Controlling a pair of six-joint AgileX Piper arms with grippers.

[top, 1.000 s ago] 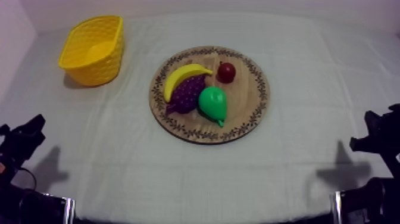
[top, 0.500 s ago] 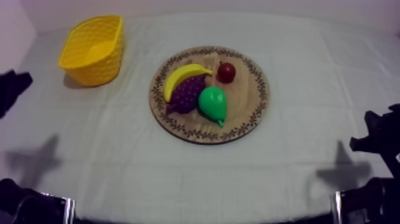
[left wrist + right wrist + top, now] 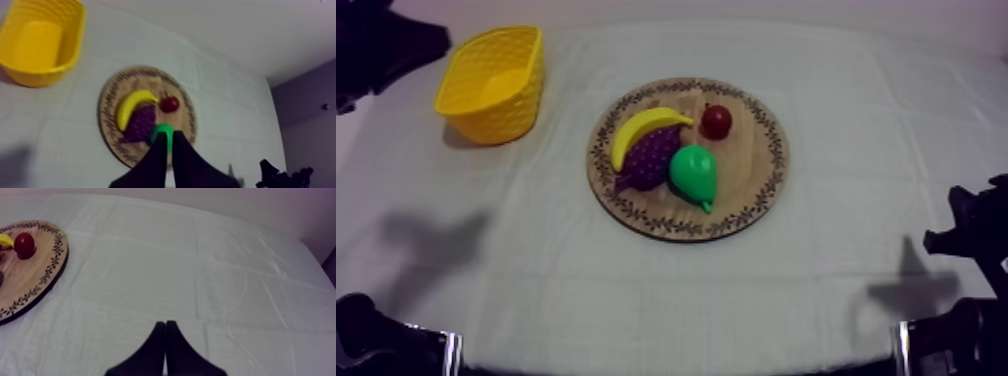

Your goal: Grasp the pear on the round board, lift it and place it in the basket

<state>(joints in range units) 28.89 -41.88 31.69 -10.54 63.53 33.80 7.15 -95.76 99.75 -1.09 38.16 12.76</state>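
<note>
A green pear (image 3: pixel 693 174) lies on the round wooden board (image 3: pixel 761 170), beside the purple grapes (image 3: pixel 649 157), the banana (image 3: pixel 646 130) and a small red fruit (image 3: pixel 716 121). The yellow basket (image 3: pixel 491 80) stands at the far left with nothing in it. My left arm (image 3: pixel 381 40) hangs high at the upper left, next to the basket. In the left wrist view my left gripper (image 3: pixel 167 136) is shut on nothing, high above the table, its tips in line with the pear (image 3: pixel 162 131). My right gripper (image 3: pixel 165 324), shut on nothing, rests over bare cloth right of the board (image 3: pixel 50 270).
The grey-white cloth (image 3: pixel 536 280) is bare in front of the board and to its right. My right arm (image 3: pixel 976 230) sits low at the right edge. The left arm's shadow (image 3: pixel 431 245) falls on the cloth at the front left.
My left arm has risen from the lower left to the upper left, beside the basket. The right arm and the fruit have not moved.
</note>
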